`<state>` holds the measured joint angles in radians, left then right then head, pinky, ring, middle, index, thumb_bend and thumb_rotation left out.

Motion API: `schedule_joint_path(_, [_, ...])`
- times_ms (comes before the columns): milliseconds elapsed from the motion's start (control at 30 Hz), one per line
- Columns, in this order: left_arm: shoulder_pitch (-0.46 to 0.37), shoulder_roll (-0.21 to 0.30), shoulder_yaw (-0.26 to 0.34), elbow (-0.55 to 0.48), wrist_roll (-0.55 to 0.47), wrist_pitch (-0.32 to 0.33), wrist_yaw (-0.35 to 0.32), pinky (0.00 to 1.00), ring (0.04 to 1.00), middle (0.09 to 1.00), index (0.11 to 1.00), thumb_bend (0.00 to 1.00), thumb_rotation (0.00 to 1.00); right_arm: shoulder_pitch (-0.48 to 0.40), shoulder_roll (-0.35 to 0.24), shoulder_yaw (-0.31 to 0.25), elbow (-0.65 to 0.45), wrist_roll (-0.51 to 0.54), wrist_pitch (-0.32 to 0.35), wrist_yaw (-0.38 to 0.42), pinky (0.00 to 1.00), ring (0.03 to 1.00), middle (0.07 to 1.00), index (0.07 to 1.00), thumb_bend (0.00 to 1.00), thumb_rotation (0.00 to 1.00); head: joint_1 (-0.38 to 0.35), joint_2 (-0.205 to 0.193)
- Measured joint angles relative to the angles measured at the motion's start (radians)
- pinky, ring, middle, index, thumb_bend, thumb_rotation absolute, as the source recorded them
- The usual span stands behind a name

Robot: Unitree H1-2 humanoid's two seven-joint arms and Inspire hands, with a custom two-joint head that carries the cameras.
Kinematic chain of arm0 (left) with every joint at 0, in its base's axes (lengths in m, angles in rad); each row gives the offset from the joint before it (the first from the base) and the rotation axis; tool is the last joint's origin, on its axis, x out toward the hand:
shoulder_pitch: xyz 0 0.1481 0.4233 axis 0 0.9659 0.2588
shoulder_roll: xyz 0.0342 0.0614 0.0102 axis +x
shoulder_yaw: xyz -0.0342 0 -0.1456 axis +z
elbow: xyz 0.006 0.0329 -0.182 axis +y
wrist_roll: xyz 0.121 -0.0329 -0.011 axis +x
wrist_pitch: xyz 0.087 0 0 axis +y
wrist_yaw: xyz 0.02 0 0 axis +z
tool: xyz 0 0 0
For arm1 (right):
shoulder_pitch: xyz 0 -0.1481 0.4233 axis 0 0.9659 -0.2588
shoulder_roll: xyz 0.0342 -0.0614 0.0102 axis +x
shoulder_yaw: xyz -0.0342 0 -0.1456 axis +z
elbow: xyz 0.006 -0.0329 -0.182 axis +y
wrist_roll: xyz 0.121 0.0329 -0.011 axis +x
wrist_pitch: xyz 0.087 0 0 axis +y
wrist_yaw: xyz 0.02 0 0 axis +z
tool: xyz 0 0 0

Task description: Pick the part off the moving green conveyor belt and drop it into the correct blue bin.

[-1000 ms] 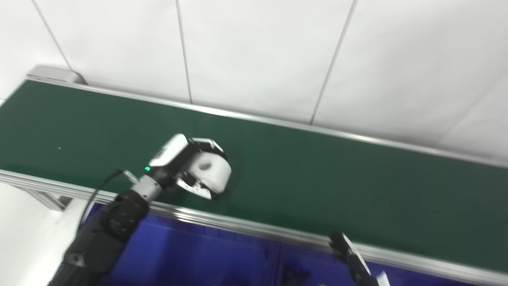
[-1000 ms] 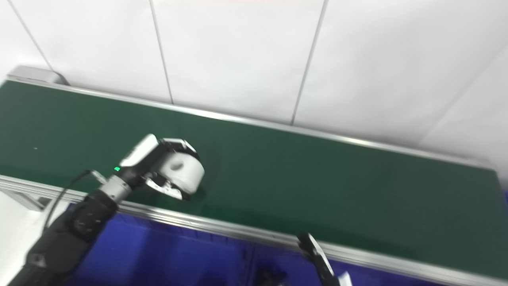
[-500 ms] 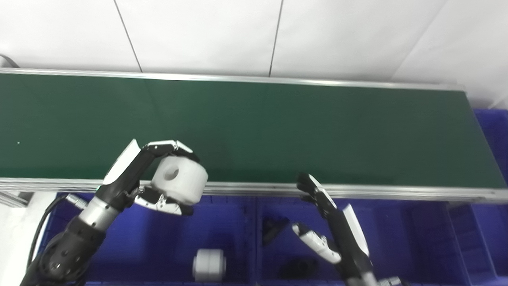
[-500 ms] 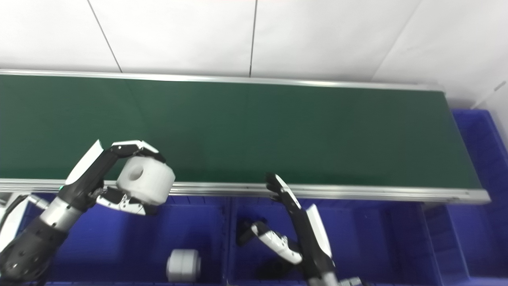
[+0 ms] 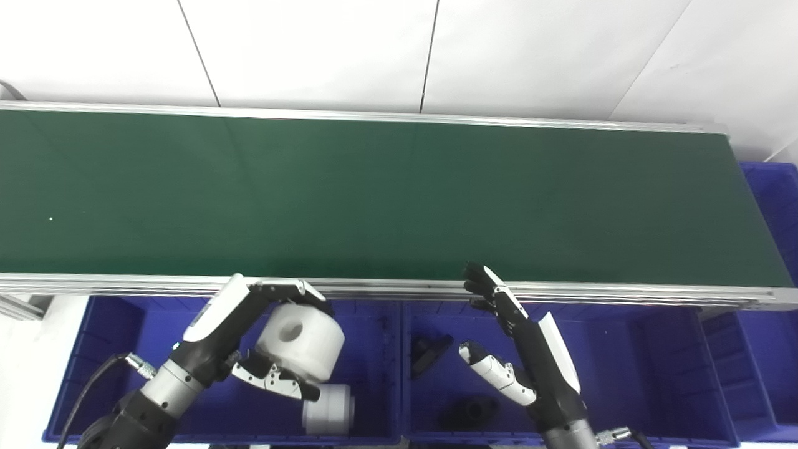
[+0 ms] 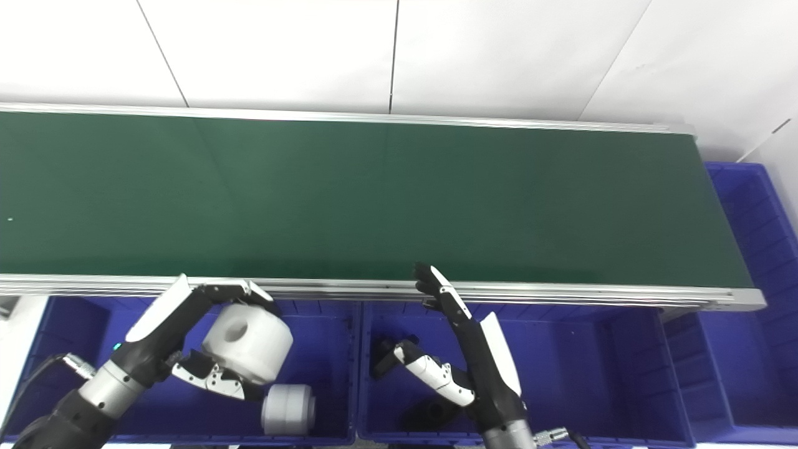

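Left eye: my left robot hand (image 5: pixel 249 340) holds the white part (image 5: pixel 300 341) over the left bin (image 5: pixel 81 349); right eye: right robot hand (image 6: pixel 464 358) idles spread, and release may bounce off the spool (image 6: pixel 288 408) below.

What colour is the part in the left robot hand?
White, clearest in the left eye view: part, left robot hand.

Two head cameras side by side, looking down, sharing conveyor belt (image 5: pixel 399 193), bins (image 5: pixel 623 374)
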<state>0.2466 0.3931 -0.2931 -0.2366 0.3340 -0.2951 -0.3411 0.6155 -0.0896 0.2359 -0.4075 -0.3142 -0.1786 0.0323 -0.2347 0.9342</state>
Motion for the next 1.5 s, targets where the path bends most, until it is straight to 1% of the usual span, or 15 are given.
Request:
schedule_joint_path(167, [-0.004, 0.0, -0.014, -0.002, 0.08, 0.091, -0.036, 0.43, 0.412, 0.52, 0.512, 0.5, 0.0, 0.0, -0.001, -0.003, 0.0, -0.003, 0.001, 0.0, 0.8, 0.869, 0.896, 0.914, 0.77, 0.82, 0.008, -0.003])
schedule_joint_path(267, [-0.012, 0.0, -0.031, -0.007, 0.147, 0.154, -0.059, 0.49, 0.433, 0.535, 0.496, 0.5, 0.0, 0.0, -0.003, -0.005, 0.0, -0.006, 0.001, 0.0, 0.8, 0.866, 0.896, 0.914, 0.77, 0.82, 0.009, -0.005])
schedule_joint_path(333, [-0.019, 0.0, -0.045, -0.015, 0.198, 0.205, -0.079, 0.53, 0.588, 0.524, 0.483, 0.51, 0.0, -0.001, -0.003, -0.005, 0.0, -0.006, 0.001, 0.0, 0.79, 0.866, 0.896, 0.915, 0.77, 0.82, 0.011, -0.006])
schedule_joint_path(367, [-0.021, 0.0, -0.053, -0.019, 0.221, 0.231, -0.09, 0.58, 0.655, 0.662, 0.492, 0.51, 0.03, -0.001, -0.003, -0.005, 0.0, -0.006, 0.001, 0.0, 0.79, 0.866, 0.895, 0.915, 0.77, 0.82, 0.011, -0.006])
schedule_joint_path(400, [-0.026, 0.0, -0.063, -0.026, 0.25, 0.255, -0.108, 0.59, 0.678, 0.709, 0.494, 0.51, 0.04, -0.001, -0.003, -0.005, 0.0, -0.006, 0.001, 0.0, 0.79, 0.866, 0.895, 0.914, 0.77, 0.82, 0.011, -0.006])
schedule_joint_path(433, [-0.031, 0.0, -0.073, -0.031, 0.278, 0.281, -0.126, 0.63, 0.738, 0.788, 0.707, 0.59, 0.07, -0.001, -0.003, -0.004, 0.0, -0.006, 0.001, 0.0, 0.8, 0.871, 0.897, 0.914, 0.77, 0.81, 0.011, -0.008])
schedule_joint_path(567, [-0.049, 0.002, -0.102, -0.048, 0.351, 0.365, -0.201, 0.65, 0.786, 0.871, 0.855, 0.64, 0.19, -0.001, -0.003, -0.004, 0.0, -0.003, 0.001, 0.0, 0.81, 0.877, 0.901, 0.916, 0.77, 0.81, 0.012, -0.011])
schedule_joint_path(633, [-0.049, 0.002, -0.102, -0.062, 0.343, 0.373, -0.209, 0.74, 0.856, 0.908, 0.892, 0.68, 0.25, -0.001, -0.003, -0.003, 0.0, -0.003, 0.002, 0.001, 0.81, 0.879, 0.905, 0.921, 0.77, 0.81, 0.012, -0.011])
schedule_joint_path(733, [-0.048, 0.001, -0.079, -0.063, 0.255, 0.356, -0.202, 0.81, 0.917, 0.966, 0.938, 0.74, 0.29, -0.001, -0.004, -0.002, 0.0, -0.004, 0.015, 0.009, 0.81, 0.88, 0.911, 0.929, 0.77, 0.78, 0.005, -0.011])
schedule_joint_path(833, [-0.041, -0.005, -0.04, -0.065, 0.101, 0.346, -0.203, 0.84, 0.938, 0.982, 0.958, 0.78, 0.3, 0.0, -0.009, 0.001, -0.001, -0.011, 0.025, 0.022, 0.82, 0.886, 0.915, 0.931, 0.77, 0.76, 0.0, -0.014])
schedule_joint_path(933, [-0.012, -0.039, -0.003, -0.068, -0.078, 0.334, -0.198, 0.9, 0.976, 0.997, 0.994, 0.83, 0.4, 0.004, -0.01, 0.001, -0.009, -0.015, 0.033, 0.028, 0.84, 0.899, 0.923, 0.937, 0.75, 0.72, -0.005, -0.014])
schedule_joint_path(1000, [0.012, -0.067, 0.003, -0.068, -0.192, 0.309, -0.194, 0.89, 0.972, 0.999, 0.998, 0.83, 0.43, 0.007, -0.01, 0.001, -0.01, -0.015, 0.034, 0.031, 0.85, 0.901, 0.924, 0.938, 0.75, 0.72, -0.005, -0.014])
schedule_joint_path(1133, [0.038, -0.105, 0.003, -0.061, -0.321, 0.277, -0.192, 0.9, 0.959, 0.994, 0.997, 0.87, 0.46, 0.014, -0.011, 0.0, -0.014, -0.019, 0.042, 0.032, 0.83, 0.894, 0.924, 0.937, 0.75, 0.7, -0.008, -0.014])
schedule_joint_path(1333, [0.048, -0.127, 0.015, 0.002, -0.391, 0.168, -0.172, 0.91, 0.952, 0.979, 0.983, 0.9, 0.49, 0.029, -0.015, -0.001, -0.026, -0.029, 0.084, 0.044, 0.82, 0.886, 0.922, 0.94, 0.75, 0.66, -0.009, -0.022])
schedule_joint_path(1500, [0.055, -0.131, 0.013, 0.013, -0.386, 0.129, -0.152, 0.93, 0.969, 0.998, 0.997, 0.9, 0.48, 0.033, -0.015, -0.001, -0.034, -0.032, 0.09, 0.048, 0.83, 0.896, 0.928, 0.944, 0.74, 0.65, -0.002, -0.028])
